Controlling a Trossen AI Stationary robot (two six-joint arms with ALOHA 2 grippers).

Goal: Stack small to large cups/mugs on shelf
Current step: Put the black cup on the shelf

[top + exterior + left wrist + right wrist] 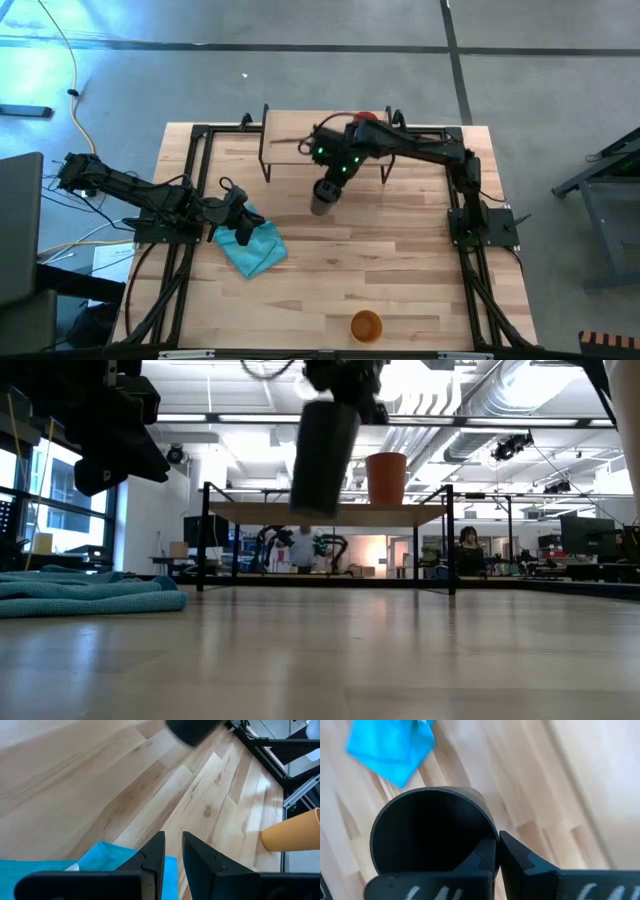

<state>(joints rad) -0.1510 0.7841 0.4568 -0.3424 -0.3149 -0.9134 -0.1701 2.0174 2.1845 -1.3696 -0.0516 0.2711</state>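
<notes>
The black cup [322, 455] hangs in the air in front of the shelf [330, 512], with my right gripper [497, 852] shut on its rim. The red cup [387, 478] stands upright on the shelf board, toward its right end. The yellow-orange cup [366, 326] stands on its base near the table's front edge. My left gripper [173, 852] hovers over the light blue cloth [252, 245] at the table's left, its fingers slightly apart with nothing between them. My right gripper holds the black cup by its rim wall [491, 834], one finger [482, 860] inside the cup and the other [522, 862] outside. The fingers come from above, pointing steeply down. The cup hangs below them with its mouth up, slightly tilted and clear of the table.
The shelf's thin black legs [205, 540] stand at the table's far side. The blue cloth [90, 595] lies crumpled at the left. Black frame rails [195, 180] run along the table's left and right edges. Bare wood [400, 260] lies between the shelf and the yellow-orange cup.
</notes>
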